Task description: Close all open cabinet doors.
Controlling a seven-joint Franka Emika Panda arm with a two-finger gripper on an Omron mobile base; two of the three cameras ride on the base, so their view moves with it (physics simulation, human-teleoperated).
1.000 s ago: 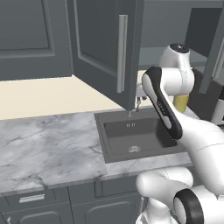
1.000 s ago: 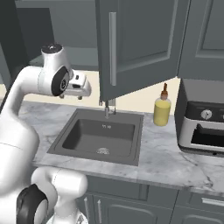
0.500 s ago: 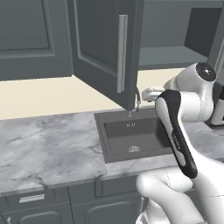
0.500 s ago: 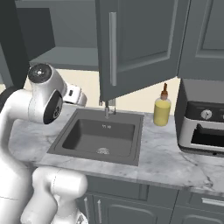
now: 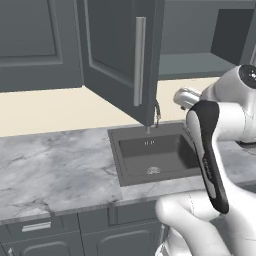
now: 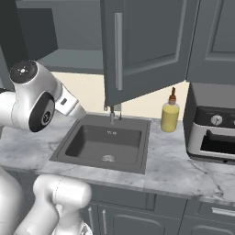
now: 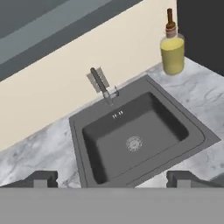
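While the arm folds back beside the sink [image 5: 157, 155], an open cabinet door [image 5: 122, 55] hangs above the basin, swung out from the wall cabinets so that its outer edge juts toward the cameras. Its long axis is vertical, and the slim silver bar handle [image 5: 139, 61] runs upright along that leading edge. From the right base view a second open door [image 6: 151, 43] shows its recessed panel face, with the handle [image 6: 119, 51] near its left edge and its lower corner just above the faucet [image 6: 112, 114]. Behind it, the cabinet interior [image 6: 69, 34] stands exposed, a bare shelf visible inside.

The jaws [image 7: 112, 179] stand wide apart and hold nothing; the two dark fingertips [image 7: 39, 179] frame the sink from above in the hand view, well clear of the doors. Below them lie the drain and the faucet [image 7: 103, 85] at the back rim.

On the marble surface [image 6: 174, 160] to the right of the sink stands a yellow soap bottle [image 6: 170, 114] with a brown pump top, upright, against the cream backsplash. Just beyond it sits a toaster oven [image 6: 212, 133] with a round knob on its front. No label or writing can be read on the bottle or on the oven.
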